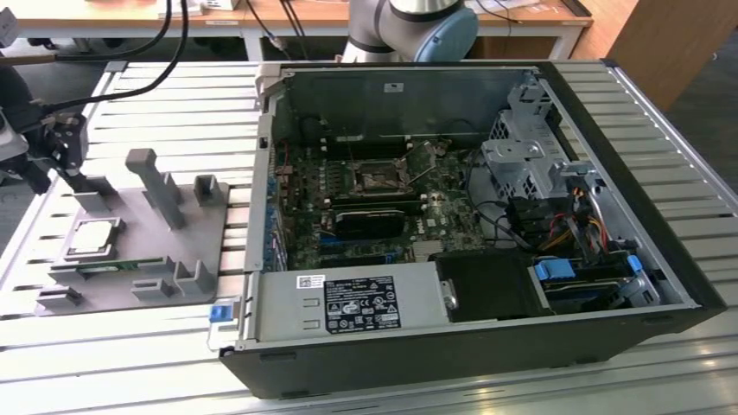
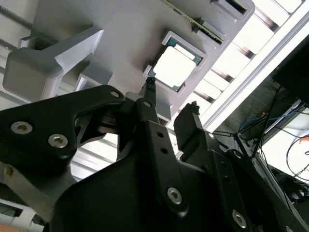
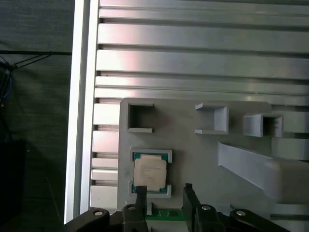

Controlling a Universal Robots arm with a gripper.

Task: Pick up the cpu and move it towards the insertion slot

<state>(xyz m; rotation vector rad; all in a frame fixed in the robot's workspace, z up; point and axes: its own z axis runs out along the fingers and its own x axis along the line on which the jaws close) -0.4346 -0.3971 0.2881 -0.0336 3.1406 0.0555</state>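
Observation:
The cpu [image 1: 92, 238] is a small silvery square chip lying flat in a recess of the grey tray [image 1: 144, 251] on the exterior view's left. Both wrist views look down at the cpu [image 2: 174, 65] [image 3: 149, 174] in its recess. My gripper [image 1: 64, 177] hangs above the tray, just beside the chip and apart from it. It is open [image 3: 164, 189] [image 2: 171, 96], with nothing between the two black fingertips [image 3: 141, 191]. The insertion slot [image 1: 378, 180], a square socket with a shiny frame, sits on the motherboard inside the open computer case.
The tray carries one tall upright post [image 1: 155, 186], some way right of my gripper in the exterior view. The open black computer case [image 1: 645, 259] with its power supply [image 1: 346, 303] lies to the exterior view's right. Everything rests on a slatted aluminium table [image 1: 116, 363]; its edge [image 3: 82, 96] runs beside the tray.

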